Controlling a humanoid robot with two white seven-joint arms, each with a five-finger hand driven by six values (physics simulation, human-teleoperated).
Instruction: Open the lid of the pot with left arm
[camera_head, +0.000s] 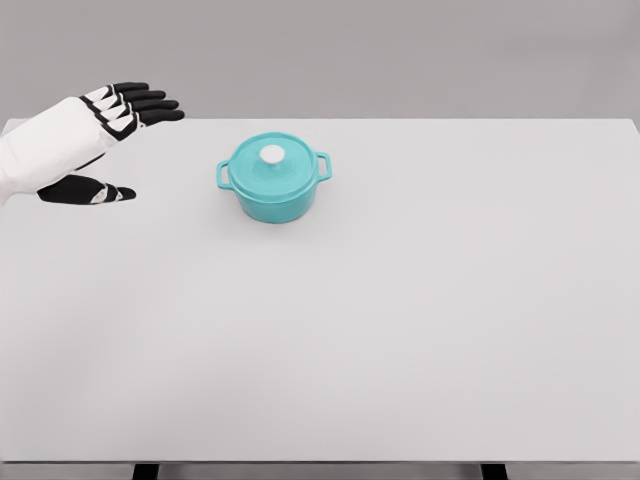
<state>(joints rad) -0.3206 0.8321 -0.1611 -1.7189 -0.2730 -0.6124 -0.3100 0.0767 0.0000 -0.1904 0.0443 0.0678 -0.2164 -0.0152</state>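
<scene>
Simulated test bench, not a furnished room. Indicators: a plain white table (400, 330) fills most of the frame, a flat grey featureless backdrop (400, 50) spans the top, and dark table supports (145, 470) show at the bottom edge. Surfaces are uniformly rendered.

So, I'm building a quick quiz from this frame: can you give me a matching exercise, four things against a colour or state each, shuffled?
Things:
1. pot
2. knob on the lid
3. left hand
4. table

Descriptions:
A. white, small and round
B. fingers spread, holding nothing
C. teal, lid on
D. pale grey, flat

Pairs: 1-C, 2-A, 3-B, 4-D
</scene>
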